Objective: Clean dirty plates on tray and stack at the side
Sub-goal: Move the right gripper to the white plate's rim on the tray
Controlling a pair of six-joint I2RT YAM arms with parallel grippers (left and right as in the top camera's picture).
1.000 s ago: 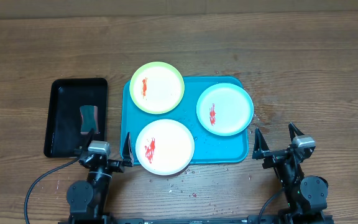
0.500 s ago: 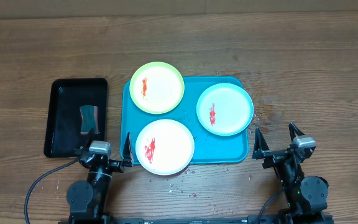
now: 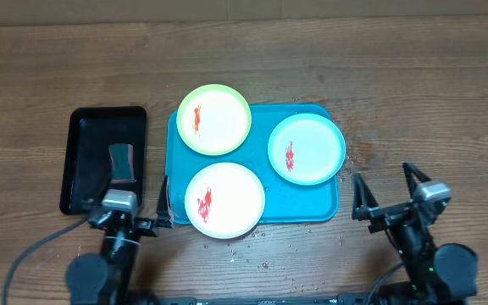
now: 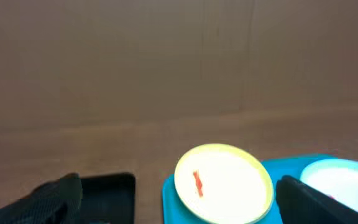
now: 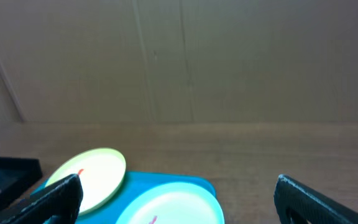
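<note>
So, sponge [image 3: 122,161]: likely being targeted next, lying straight ahead of left gripper [image 3: 139,199]
nearer arm: left
jaws: being held wide and empty, right gripper [image 3: 383,182] too

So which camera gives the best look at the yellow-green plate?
The overhead view: the yellow-green plate shows whole, rim and red smear, overhanging the tray's far left corner. The left wrist view sees the plate low and close, its near edge cut off. The right wrist view catches it small and partly hidden.
</note>
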